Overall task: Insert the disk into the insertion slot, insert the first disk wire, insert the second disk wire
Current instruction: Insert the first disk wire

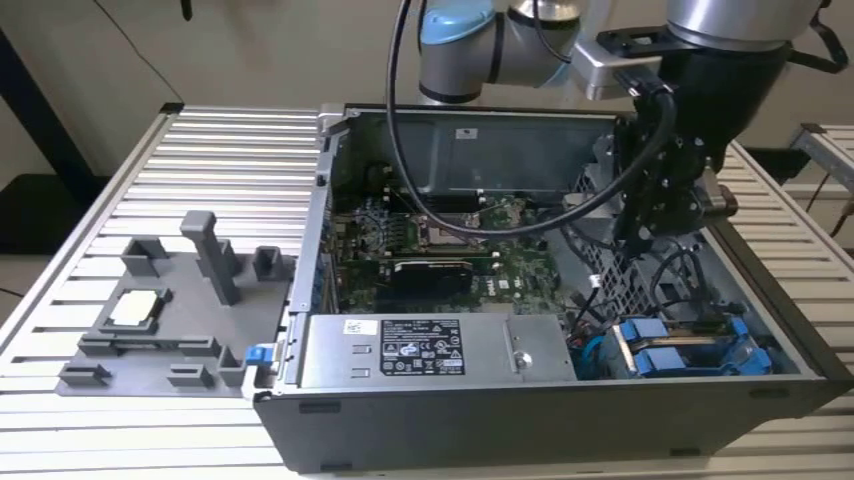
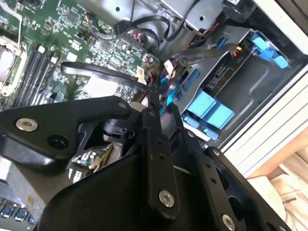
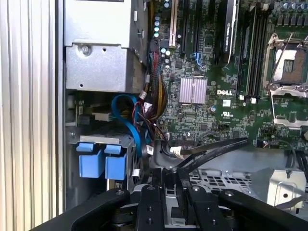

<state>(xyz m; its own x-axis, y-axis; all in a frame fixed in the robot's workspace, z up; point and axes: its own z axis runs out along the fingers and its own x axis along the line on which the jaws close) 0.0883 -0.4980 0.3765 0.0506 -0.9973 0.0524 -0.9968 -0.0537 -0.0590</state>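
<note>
tool: the gripper [image 3: 167, 166] hangs inside the computer case [image 1: 534, 425], clenched as far as we can see on a black flat wire [image 3: 211, 148] close to its pale plug [image 3: 177, 150].
right at the tool: a perforated cage [image 3: 216, 175] sits just beside the tips, and a blue cable [image 3: 131, 122] loops just past them.
a little ahead of the tool: the disk [image 1: 667, 355] lies in its blue carrier inside the insertion slot [image 2: 252, 94], near the tips but apart from them.
done: we judge the disk to be seated, since its carrier lies level in the bay.
left: the wire in the grip is not plugged into the disk. we cannot tell whether any other wire is already plugged in.
further from the tool: the motherboard [image 3: 207, 110] covers the case floor, and a grey metal box [image 1: 420, 350] with a sticker lies beyond the disk.
surface: the case rests on a table [image 1: 240, 170] of pale ribbed metal slats.
well away from the tool: a grey tray [image 1: 147, 330] with upright posts sits on the slats outside the case.
room: a plain pale wall [image 1: 267, 50] stands behind the table.
</note>
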